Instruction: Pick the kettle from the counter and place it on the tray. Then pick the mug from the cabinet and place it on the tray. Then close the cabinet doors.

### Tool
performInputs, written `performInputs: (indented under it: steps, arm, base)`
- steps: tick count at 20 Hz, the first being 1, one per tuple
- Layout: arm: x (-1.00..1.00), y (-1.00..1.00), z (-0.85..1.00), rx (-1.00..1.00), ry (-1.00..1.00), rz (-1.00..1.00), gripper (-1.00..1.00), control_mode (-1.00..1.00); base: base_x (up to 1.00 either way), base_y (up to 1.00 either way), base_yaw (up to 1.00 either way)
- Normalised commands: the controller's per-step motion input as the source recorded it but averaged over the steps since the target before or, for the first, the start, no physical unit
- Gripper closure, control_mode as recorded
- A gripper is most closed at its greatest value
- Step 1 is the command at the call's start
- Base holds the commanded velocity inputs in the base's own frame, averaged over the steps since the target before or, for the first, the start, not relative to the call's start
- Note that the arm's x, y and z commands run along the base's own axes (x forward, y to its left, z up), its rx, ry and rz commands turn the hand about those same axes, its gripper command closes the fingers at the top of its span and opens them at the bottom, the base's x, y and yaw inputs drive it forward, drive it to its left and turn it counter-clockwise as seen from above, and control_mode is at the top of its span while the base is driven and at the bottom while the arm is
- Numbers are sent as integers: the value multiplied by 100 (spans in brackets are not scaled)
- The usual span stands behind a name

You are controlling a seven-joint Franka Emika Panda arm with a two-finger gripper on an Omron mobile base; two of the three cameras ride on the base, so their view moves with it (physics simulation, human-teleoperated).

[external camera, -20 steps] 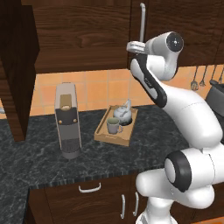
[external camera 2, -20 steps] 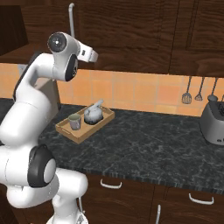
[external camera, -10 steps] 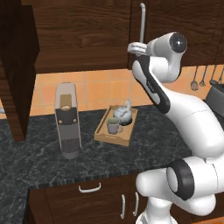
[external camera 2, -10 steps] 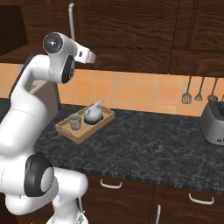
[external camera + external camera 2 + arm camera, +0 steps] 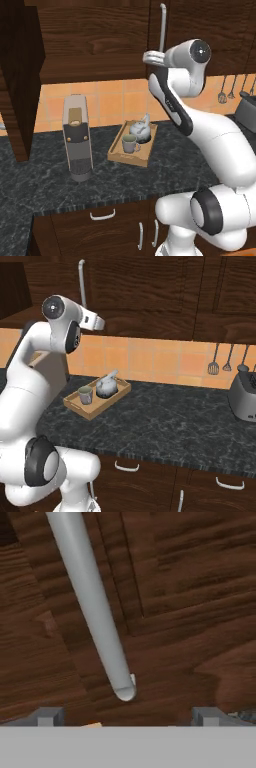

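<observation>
The light wooden tray (image 5: 131, 153) (image 5: 73, 403) lies on the dark speckled counter (image 5: 55, 187) (image 5: 170, 423). The silver kettle (image 5: 140, 129) (image 5: 107, 386) and the grey mug (image 5: 129, 144) (image 5: 84, 395) both stand in it. My gripper (image 5: 150, 57) (image 5: 100, 321) (image 5: 128, 716) is raised to the cabinet, open, at the lower end of a door's silver bar handle (image 5: 162, 27) (image 5: 81, 280) (image 5: 95, 607). That door (image 5: 190, 587) lies flat against the cabinet. The other cabinet door (image 5: 20, 75) stands swung out at the left.
A tall grey coffee machine (image 5: 76, 137) stands left of the tray. A grey toaster (image 5: 244, 396) sits at the counter's right end, with utensils (image 5: 222, 358) hanging on the tiled wall. Drawers with silver handles (image 5: 102, 215) run under the counter.
The arm's upper joints have shifted a little while the open hand stays at the foot of the door handle. Tray, kettle and mug have not moved.
</observation>
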Motion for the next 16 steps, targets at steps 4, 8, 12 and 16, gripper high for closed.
performInputs:
  steps: [4,8,12,16]
  arm:
    - [-46,0,0,-8,0,-5,-100,-100]
    - [-55,0,0,-5,0,0,-100,-100]
    - [-59,0,0,-12,0,10,-100,-100]
    - [-61,1,1,-18,0,20,-100,-100]
  base:
    - [0,0,0]
    - [0,0,0]
    - [0,0,0]
    - [0,0,0]
